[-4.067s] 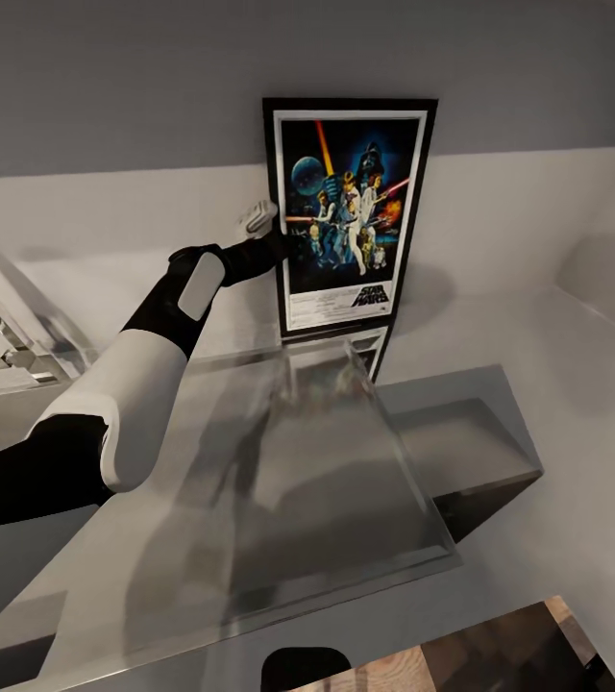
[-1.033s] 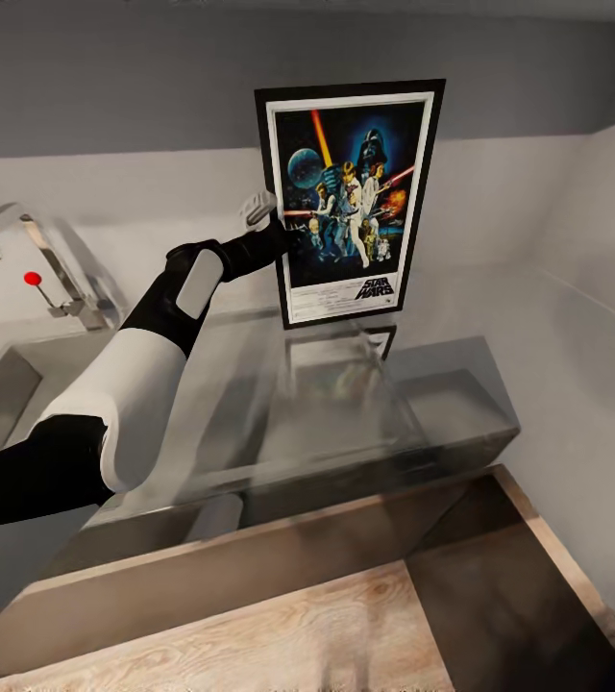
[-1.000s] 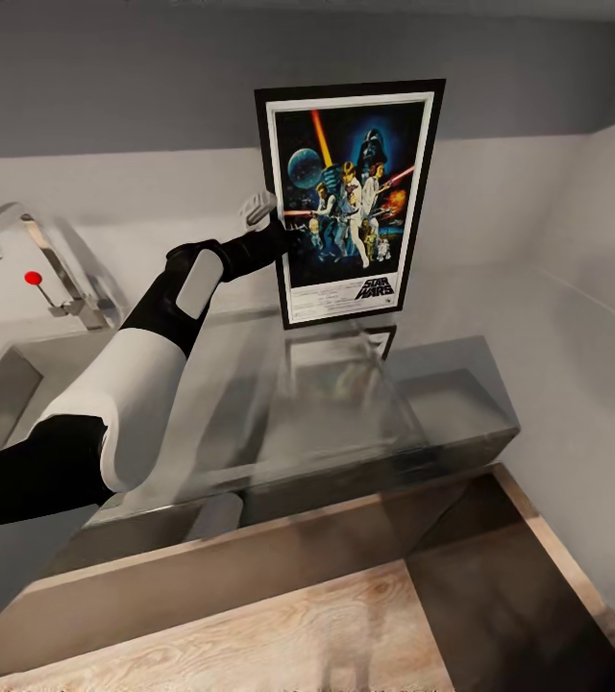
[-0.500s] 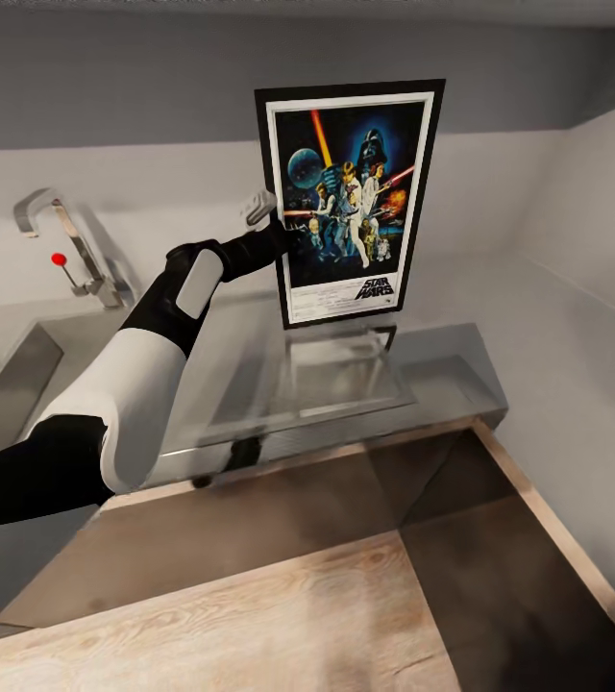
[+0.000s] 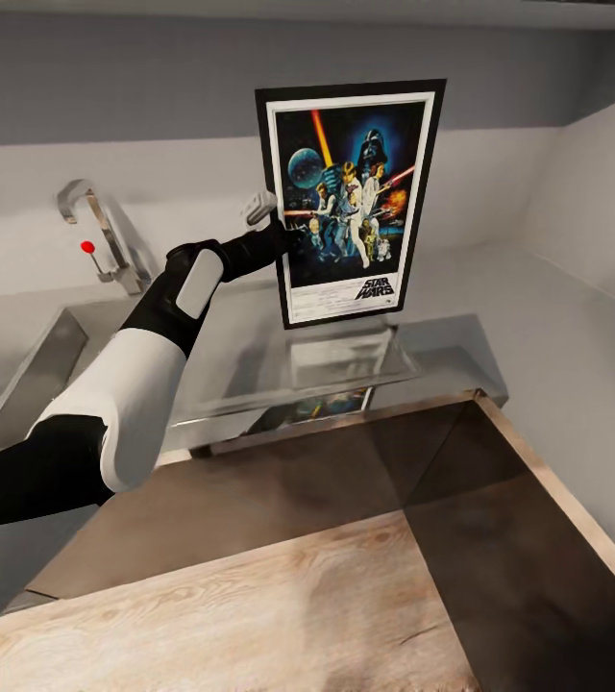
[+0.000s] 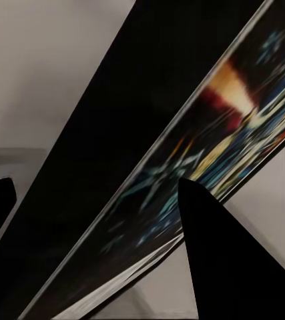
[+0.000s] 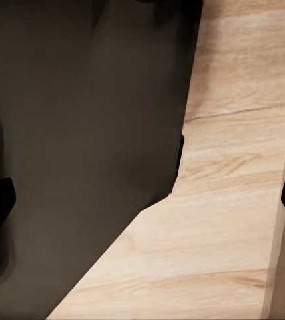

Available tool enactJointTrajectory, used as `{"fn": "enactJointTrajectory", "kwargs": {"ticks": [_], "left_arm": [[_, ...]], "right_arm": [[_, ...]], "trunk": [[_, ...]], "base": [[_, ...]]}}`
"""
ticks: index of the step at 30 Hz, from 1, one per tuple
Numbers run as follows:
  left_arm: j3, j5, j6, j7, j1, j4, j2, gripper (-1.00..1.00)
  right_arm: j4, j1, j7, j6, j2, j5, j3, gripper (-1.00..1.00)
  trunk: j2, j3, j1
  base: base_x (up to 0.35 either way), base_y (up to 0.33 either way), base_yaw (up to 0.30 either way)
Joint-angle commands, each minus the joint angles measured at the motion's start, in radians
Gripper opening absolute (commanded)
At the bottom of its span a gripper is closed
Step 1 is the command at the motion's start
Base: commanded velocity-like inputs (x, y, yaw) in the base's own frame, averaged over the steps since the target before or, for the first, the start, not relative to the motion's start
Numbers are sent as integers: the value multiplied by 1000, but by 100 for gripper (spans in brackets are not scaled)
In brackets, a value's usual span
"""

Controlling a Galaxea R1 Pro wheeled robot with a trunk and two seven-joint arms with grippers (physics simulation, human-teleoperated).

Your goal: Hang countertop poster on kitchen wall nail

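Above the grey kitchen countertop [image 5: 250, 356], the left gripper [image 5: 271, 223] pinches the poster [image 5: 351, 202] by its left frame edge: stiff, light, likely prone to swing.

This is a kitchen, rendered in a simulator. A long grey reflective countertop [image 5: 442, 336] runs along a pale grey wall [image 5: 154, 86], with an inset sink [image 5: 34, 370] at its left end and an angular metal tap [image 5: 96, 226] with a small red knob standing behind the basin. A raised light wooden surface [image 5: 279, 615] lies in front of the counter, and a second plain wall [image 5: 596, 202] closes the corner on the right.
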Motion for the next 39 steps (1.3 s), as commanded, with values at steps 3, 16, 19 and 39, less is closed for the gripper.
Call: {"fn": "enactJointTrajectory", "kwargs": {"ticks": [3,16,19,39], "left_arm": [[5,5,8,-4,0,-1,-1,-100],[6,4,8,-4,0,-1,-1,-100],[6,4,8,-5,0,-1,-1,-100],[6,5,8,-5,0,-1,-1,-100]], "right_arm": [[-1,1,-5,-1,0,10,0,100],[-1,1,-5,-1,0,10,-1,100],[-1,1,-5,-1,0,11,-1,100],[-1,1,-6,-1,-1,10,-2,100]], "trunk": [[0,-1,0],[0,-1,0],[0,-1,0],[0,-1,0]], "base": [[-136,115,0],[-247,89,0],[-312,116,0],[-314,117,0]]}}
